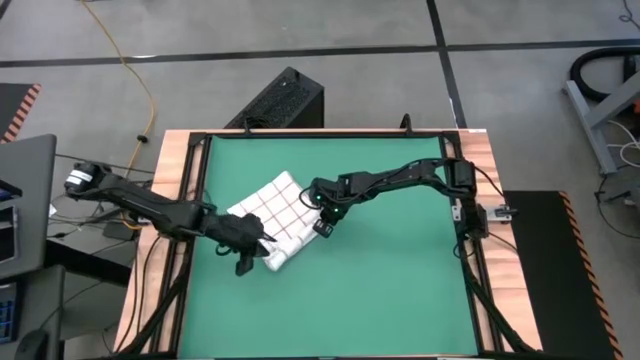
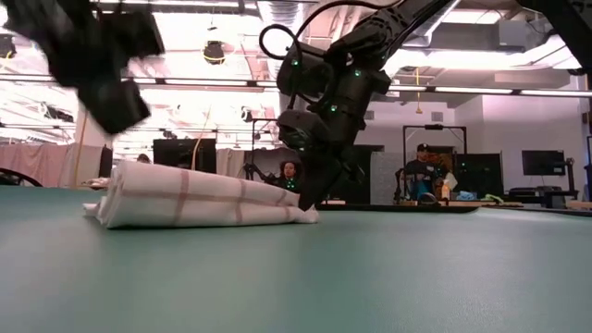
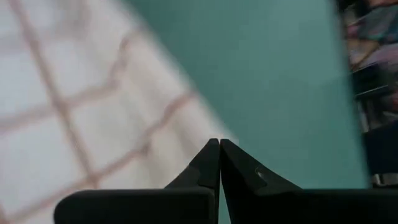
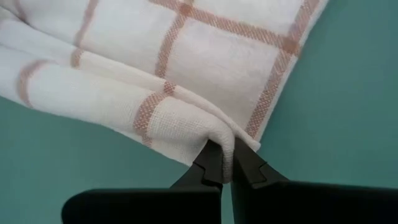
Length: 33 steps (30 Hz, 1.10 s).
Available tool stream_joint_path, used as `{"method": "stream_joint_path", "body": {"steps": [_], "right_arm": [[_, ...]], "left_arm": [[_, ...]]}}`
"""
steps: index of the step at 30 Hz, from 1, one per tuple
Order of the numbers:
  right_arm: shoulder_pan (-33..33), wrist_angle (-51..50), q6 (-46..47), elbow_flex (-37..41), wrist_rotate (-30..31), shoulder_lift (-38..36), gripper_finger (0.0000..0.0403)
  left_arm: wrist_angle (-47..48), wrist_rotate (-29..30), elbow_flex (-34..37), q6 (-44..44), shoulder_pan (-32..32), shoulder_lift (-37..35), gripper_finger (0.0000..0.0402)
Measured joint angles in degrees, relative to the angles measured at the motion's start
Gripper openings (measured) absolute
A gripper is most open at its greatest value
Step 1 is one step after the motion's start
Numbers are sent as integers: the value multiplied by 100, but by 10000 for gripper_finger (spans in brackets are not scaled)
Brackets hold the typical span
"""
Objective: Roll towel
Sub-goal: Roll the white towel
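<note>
Mat (image 1: pixel 400 270), green, is covering the framed table top and carrying everything. Towel (image 1: pixel 272 218), white with thin red check lines, is lying partly rolled a little toward the mat's left edge, roughly midway between the near and far edges. Its long axis is running diagonally, from the far side down toward the near-left, and in the low view it is showing as a low bundle thicker at one end and tapering toward the other (image 2: pixel 199 196).

Right gripper (image 1: pixel 323 224) is reaching in from the mat's right edge and sitting at the towel's right-hand tip; in its wrist view the fingers are pinched nearly closed on a fold of the towel's corner (image 4: pixel 221 140), cloth visibly caught between them. Left gripper (image 1: pixel 252 252) is coming in from the left edge at the towel's near end, fingers fully closed with nothing between them, tips hovering over or at the towel's edge (image 3: pixel 93 112); contact is unclear.

Both grippers are at the towel, at opposite ends of the near long side. Judging from this, the roll needs to be travelling across the long axis, toward the far-left.
</note>
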<state>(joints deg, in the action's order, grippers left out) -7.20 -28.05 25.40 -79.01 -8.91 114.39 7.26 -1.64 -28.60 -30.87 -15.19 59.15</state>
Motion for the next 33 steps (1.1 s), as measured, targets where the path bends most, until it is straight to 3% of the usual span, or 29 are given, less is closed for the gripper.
{"method": "stream_joint_path", "body": {"steps": [4,7,13,18,23,29,33], "right_arm": [[-2,4,-38,-43,-4,0,17],[-4,14,-54,-45,-11,0,17],[-4,32,-54,-47,-22,0,17],[-2,44,-51,-49,-24,0,17],[-2,61,-127,-49,-22,0,17],[-2,72,-180,-49,-19,0,17],[-2,74,-193,-49,-17,0,17]], "left_arm": [[629,330,-826,835,-174,44,0],[1445,407,-1496,1673,-148,719,0],[1778,84,-2547,2874,-133,2174,0],[1802,-390,-3216,3471,-131,2815,0],[2100,-714,-3346,3554,-88,3233,0],[2413,166,-3141,3574,-57,3403,0],[2508,437,-3079,3345,-19,3389,0]]}}
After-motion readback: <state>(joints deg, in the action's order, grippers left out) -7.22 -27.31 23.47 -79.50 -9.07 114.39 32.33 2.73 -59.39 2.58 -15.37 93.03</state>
